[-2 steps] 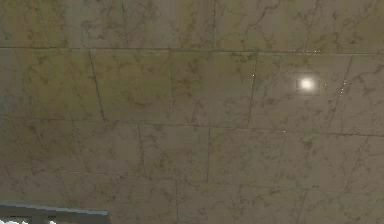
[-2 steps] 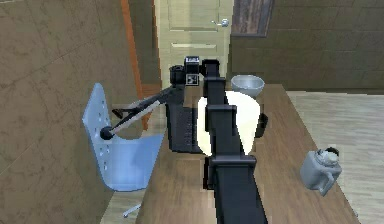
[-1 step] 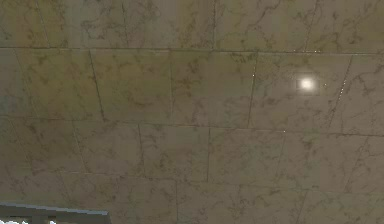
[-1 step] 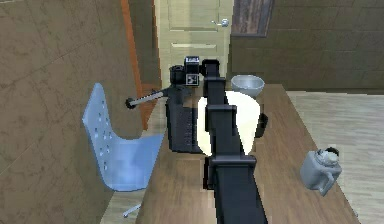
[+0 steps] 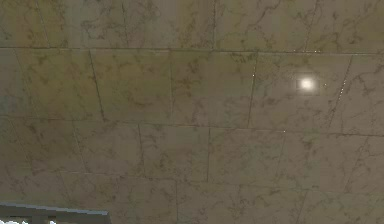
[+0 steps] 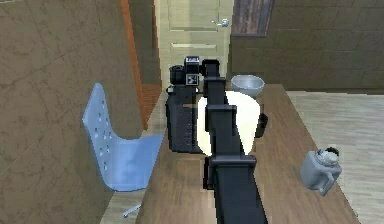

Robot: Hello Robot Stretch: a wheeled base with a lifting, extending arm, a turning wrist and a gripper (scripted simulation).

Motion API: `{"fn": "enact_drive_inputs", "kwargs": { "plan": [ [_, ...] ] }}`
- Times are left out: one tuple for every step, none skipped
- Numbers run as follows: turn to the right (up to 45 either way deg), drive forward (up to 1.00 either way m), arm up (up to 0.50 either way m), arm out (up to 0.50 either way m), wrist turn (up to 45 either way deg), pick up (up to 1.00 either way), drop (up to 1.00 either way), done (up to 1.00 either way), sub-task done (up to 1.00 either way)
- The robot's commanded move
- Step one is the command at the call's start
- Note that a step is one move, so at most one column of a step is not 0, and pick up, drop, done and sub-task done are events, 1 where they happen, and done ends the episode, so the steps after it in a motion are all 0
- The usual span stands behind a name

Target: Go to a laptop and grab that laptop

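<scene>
Arm [image 6: 232,165] over wooden table [image 6: 295,125], fingers [image 6: 175,89] near a dark upright block [image 6: 182,125], cannot tell whether holding anything, blue chair [image 6: 115,150] alongside

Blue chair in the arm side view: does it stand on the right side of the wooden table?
No, the blue chair stands against the wooden table on the picture's left side.

blue chair [image 6: 118,150] beside wooden table [image 6: 295,135]; grey bowl [image 6: 247,86] at far end; grey jug [image 6: 322,169] near edge; pale door [image 6: 195,28] beyond
</scene>
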Motion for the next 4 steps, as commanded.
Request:
{"fn": "enact_drive_inputs", "kwargs": {
  "plan": [
    [0.0, 0.00, 0.00, 0.00, 15.0, 0.00, 0.00, 0.00, 0.00],
    [0.0, 0.00, -0.30, 0.00, 0.0, 0.00, 0.00, 0.00, 0.00],
    [0.0, 0.00, 0.00, 0.00, 0.0, 1.00, 0.00, 0.00, 0.00],
    [0.0, 0.00, 0.10, 0.00, 0.0, 0.00, 0.00, 0.00, 0.00]
  ]
}}
